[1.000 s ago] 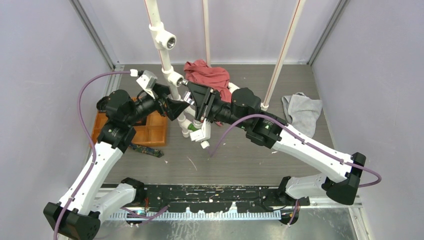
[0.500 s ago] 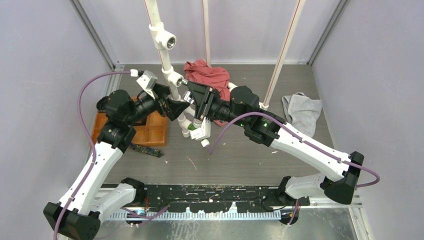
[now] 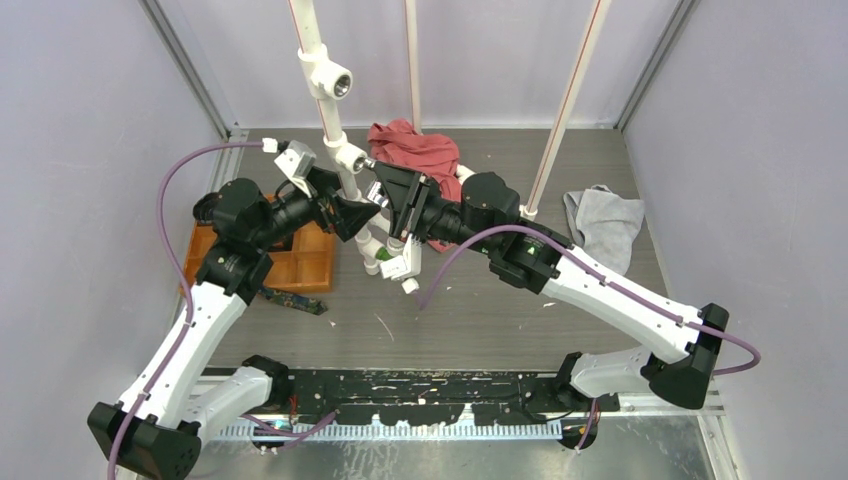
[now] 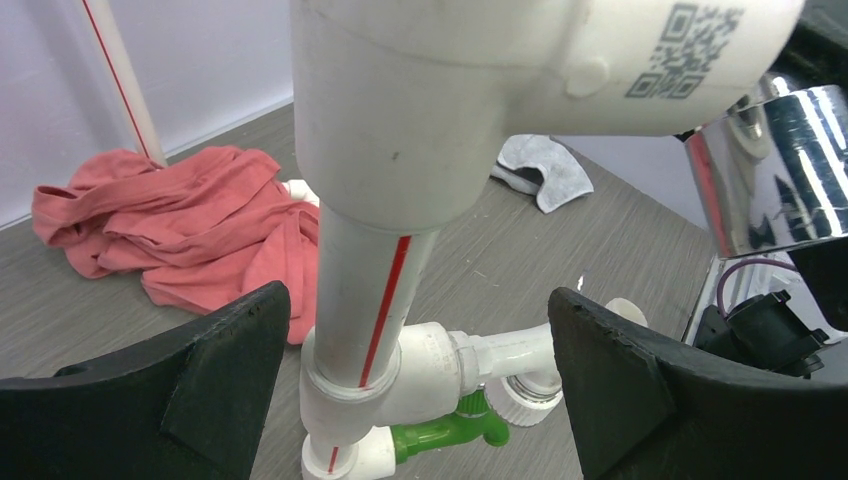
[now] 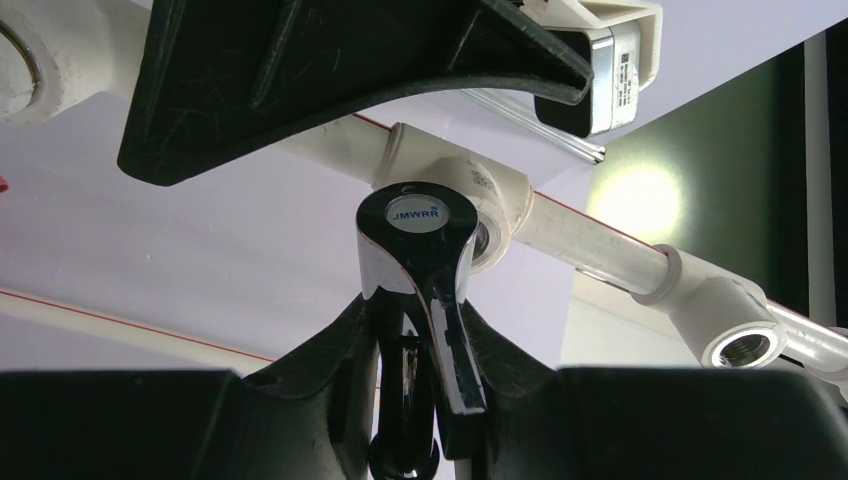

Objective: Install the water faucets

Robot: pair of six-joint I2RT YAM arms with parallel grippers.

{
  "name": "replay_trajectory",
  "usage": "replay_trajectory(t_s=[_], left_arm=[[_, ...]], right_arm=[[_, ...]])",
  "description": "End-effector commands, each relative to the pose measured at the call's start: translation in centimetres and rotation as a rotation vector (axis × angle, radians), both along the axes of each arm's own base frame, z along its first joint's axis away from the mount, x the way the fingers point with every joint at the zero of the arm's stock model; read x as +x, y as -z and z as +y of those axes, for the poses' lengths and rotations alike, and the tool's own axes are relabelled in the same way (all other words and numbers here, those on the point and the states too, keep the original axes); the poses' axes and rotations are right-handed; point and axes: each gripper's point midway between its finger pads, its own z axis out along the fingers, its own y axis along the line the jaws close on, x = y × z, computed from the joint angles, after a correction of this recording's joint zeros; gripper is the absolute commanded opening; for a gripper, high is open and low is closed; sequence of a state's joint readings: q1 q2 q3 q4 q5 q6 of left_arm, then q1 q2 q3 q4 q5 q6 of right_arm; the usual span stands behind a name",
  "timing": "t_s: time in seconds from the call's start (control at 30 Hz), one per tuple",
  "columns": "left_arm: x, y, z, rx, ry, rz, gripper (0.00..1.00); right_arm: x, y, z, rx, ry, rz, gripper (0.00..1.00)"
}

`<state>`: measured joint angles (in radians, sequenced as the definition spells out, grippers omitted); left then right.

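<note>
Chrome faucet stays clamped in right end effector.

A white pipe stands between the left gripper's wide-open jaws, blocking the way straight ahead. Just beside them, the chrome faucet, clamped in the right gripper's jaws, crowds the tee fitting. A red cloth lies beyond the jaws; bare table opens behind both.
</note>
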<state>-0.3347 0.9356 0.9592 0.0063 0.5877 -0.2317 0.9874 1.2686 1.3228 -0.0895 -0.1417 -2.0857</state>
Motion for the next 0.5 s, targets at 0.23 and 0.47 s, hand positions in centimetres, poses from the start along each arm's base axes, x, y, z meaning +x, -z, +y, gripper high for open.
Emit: replay_trajectory(t_s=[0.23, 0.47], left_arm=[[-0.24, -2.22, -0.39, -0.027, 0.022, -0.055, 0.99], [-0.33, -2.22, -0.38, -0.028, 0.025, -0.053, 0.99]], right_arm=[[-2.76, -6.42, -1.53, 0.029, 0.003, -0.336, 0.00], [-2.44, -6.43, -1.17, 0.023, 0.006, -0.332, 0.00]])
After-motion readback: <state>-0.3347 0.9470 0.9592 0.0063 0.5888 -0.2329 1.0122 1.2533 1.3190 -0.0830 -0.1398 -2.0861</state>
